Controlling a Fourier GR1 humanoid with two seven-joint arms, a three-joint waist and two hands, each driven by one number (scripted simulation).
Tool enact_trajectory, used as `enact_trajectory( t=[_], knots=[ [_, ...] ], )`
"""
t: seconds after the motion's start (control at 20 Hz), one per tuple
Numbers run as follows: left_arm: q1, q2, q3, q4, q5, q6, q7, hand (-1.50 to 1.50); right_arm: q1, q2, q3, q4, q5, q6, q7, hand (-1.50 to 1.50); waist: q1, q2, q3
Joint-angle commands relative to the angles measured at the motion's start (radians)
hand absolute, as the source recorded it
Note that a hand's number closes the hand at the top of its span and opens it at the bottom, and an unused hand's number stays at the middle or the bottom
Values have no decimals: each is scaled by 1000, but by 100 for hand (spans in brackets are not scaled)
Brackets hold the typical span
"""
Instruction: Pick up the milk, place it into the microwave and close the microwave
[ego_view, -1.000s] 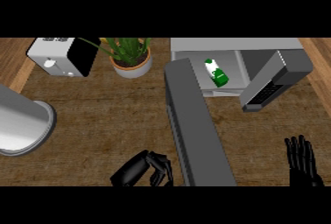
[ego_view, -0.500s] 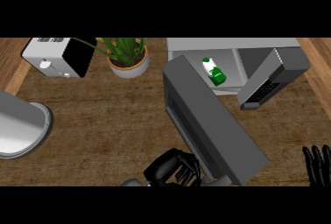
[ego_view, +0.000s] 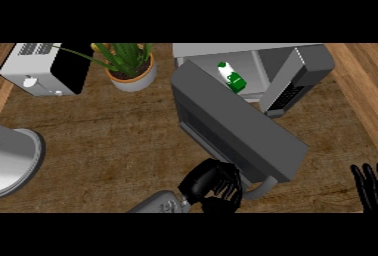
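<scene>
The milk (ego_view: 230, 77) is seen inside the microwave (ego_view: 244, 55), in the cavity at about 1 o'clock in the head view. It stands there as a white bottle with a green label; its long axis appears tilted, the cap end pointing toward 11 o'clock, though upright or leaning cannot be told for certain. The microwave door (ego_view: 236, 125) is swung partly across, its free edge down toward 5 o'clock. The left hand (ego_view: 210, 182) is curled against the door's outer corner, no object being held in it. The right hand (ego_view: 366, 182) is shown open at 4 o'clock, resting. A risk is judged: if the door is pushed off-line, the curled fingers could slip past its edge and the door would be left ajar.
</scene>
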Motion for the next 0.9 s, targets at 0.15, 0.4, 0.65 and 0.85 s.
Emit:
enact_trajectory(
  t=[0.15,0.4,0.65,0.85],
  knots=[
    [-86,-14,49,-53,170,135,-44,150,-22,-30,-5,-60,-24,17,33,-150,-66,19,-7],
    [-130,-14,82,-52,257,197,-134,-150,-42,-54,-28,-99,-55,24,44,-150,-106,28,-7],
    [-200,-14,100,-22,325,230,-155,-150,-44,-56,-7,-124,-93,48,69,-150,-156,38,-5],
    [-254,-15,106,6,372,259,-166,-150,-72,-73,-15,-137,-126,56,89,-150,-174,43,-3]
  ],
)
